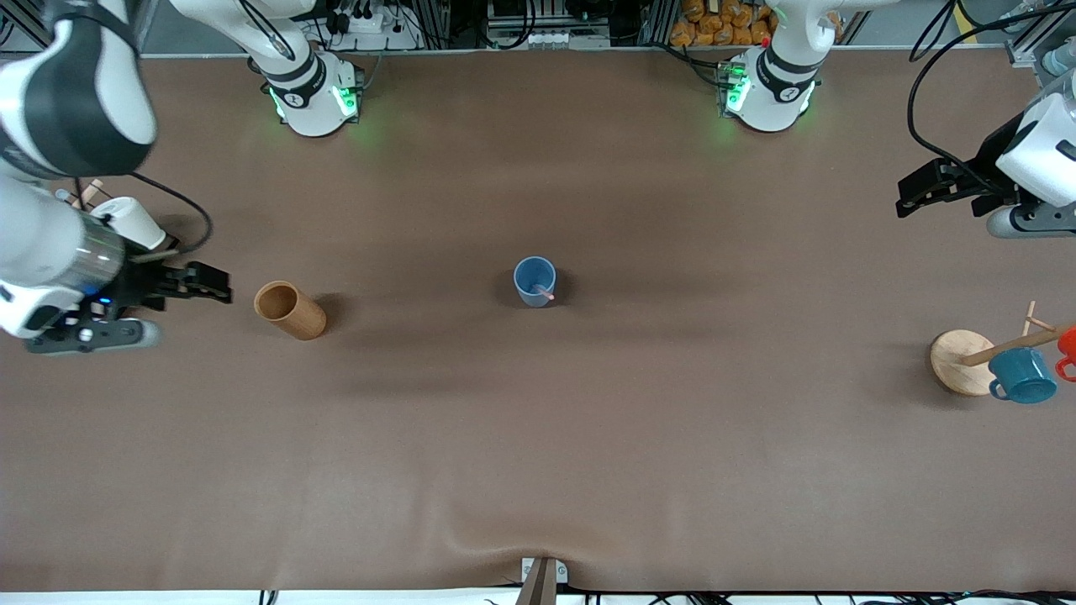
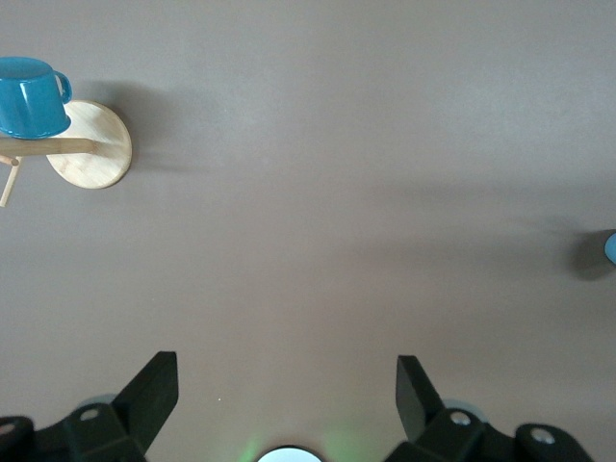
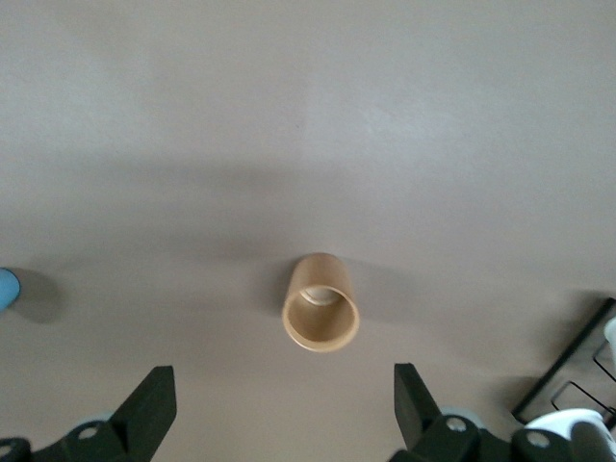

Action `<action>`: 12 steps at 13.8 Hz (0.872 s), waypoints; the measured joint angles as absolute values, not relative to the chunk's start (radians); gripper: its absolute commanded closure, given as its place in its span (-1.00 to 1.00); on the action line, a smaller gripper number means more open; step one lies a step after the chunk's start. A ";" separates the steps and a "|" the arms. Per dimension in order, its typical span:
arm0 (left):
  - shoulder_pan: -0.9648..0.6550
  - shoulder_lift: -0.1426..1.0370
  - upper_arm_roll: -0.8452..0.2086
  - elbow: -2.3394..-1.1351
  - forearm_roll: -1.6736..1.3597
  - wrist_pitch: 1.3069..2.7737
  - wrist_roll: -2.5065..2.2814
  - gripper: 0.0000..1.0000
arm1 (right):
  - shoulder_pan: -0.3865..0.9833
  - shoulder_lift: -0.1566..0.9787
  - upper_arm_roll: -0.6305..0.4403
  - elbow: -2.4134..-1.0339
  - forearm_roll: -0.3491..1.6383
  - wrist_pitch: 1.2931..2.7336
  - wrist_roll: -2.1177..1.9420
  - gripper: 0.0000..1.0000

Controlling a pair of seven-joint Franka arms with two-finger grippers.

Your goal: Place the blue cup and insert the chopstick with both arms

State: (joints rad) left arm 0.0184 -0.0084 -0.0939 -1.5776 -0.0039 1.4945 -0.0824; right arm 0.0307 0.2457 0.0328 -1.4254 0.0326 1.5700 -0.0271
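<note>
The light-blue cup [image 1: 535,281] stands upright at the middle of the table. The pale pink chopstick [image 1: 545,293] leans inside it, its tip over the rim. My left gripper [image 1: 903,196] hangs open and empty over the left arm's end of the table, well apart from the cup. Its wrist view shows its jaws spread [image 2: 287,371] over bare table, with a sliver of the cup [image 2: 610,248] at the edge. My right gripper [image 1: 225,284] hangs open and empty at the right arm's end; in its wrist view [image 3: 283,377] the cup's edge [image 3: 6,287] just shows.
A brown wooden cup [image 1: 290,310] stands just by my right gripper, also in the right wrist view [image 3: 320,305]. A white cup [image 1: 134,220] sits under the right arm. A wooden rack with a round base [image 1: 958,360] holds a teal mug [image 1: 1022,376] and a red mug [image 1: 1068,349].
</note>
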 measured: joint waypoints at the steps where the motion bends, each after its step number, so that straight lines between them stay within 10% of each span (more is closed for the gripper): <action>1: 0.018 -0.008 -0.094 -1.578 -0.004 1.494 -0.082 -1.00 | 0.009 0.231 0.033 -1.425 0.033 1.559 -0.044 -1.00; 12: 0.018 -0.008 -0.095 -1.579 -0.004 1.494 -0.082 -1.00 | -0.074 -0.052 -0.019 -1.454 0.033 1.300 -0.010 -1.00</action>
